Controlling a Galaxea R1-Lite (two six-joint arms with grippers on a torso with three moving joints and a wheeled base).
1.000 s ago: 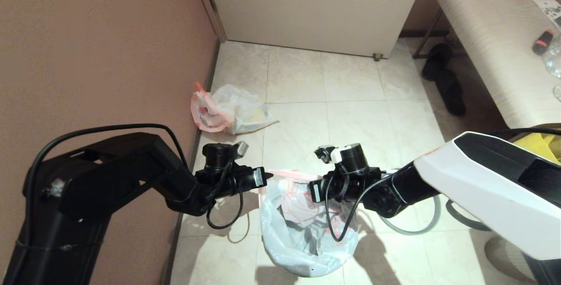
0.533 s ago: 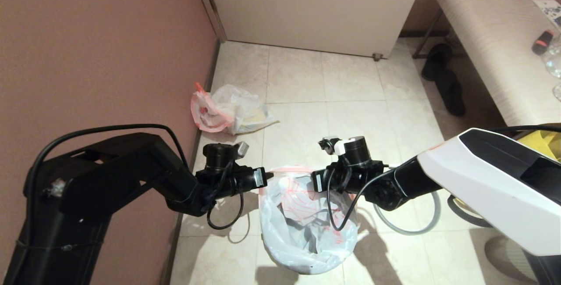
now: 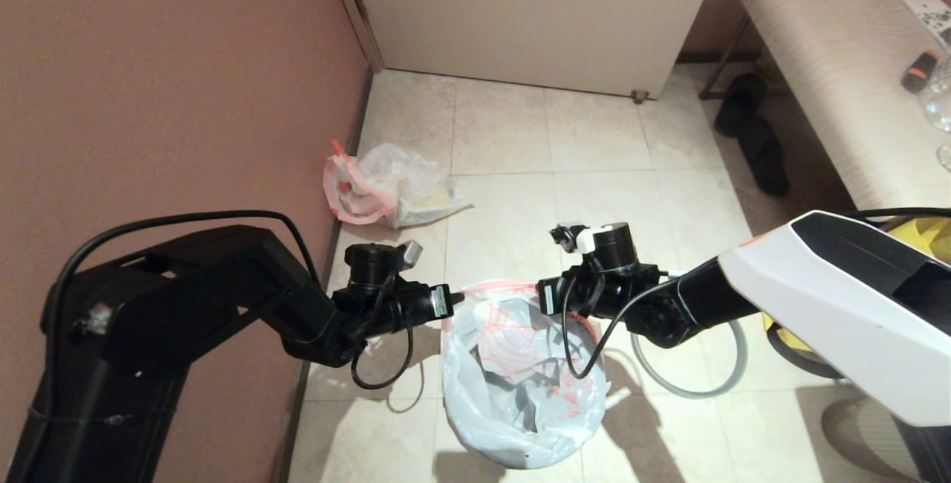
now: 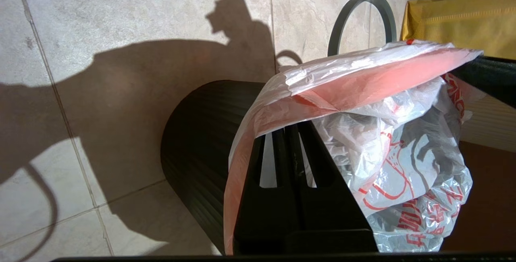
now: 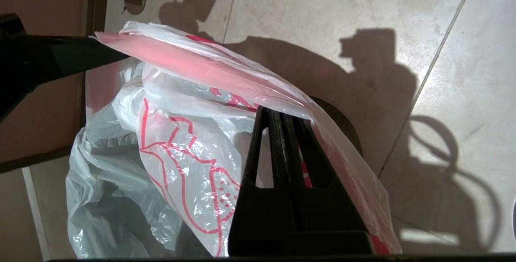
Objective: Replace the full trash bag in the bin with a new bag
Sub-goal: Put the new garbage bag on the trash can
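Both claws stretch the new bag's mouth over the bin.

The small round glossy black plastic bin (image 4: 201, 145) is the landmark: the thin translucent white plastic new bag (image 3: 520, 371) with red house print hangs into it. The bag's pink-red edge runs taut above the bin from the left claw (image 3: 455, 297), clamped shut on it at the bin's wall side, across to the right claw (image 3: 536, 297), clamped shut opposite. The lumpy full trash bag (image 3: 386, 187) lies beyond the bin; the loose grey ring (image 3: 695, 375) lies beside it.
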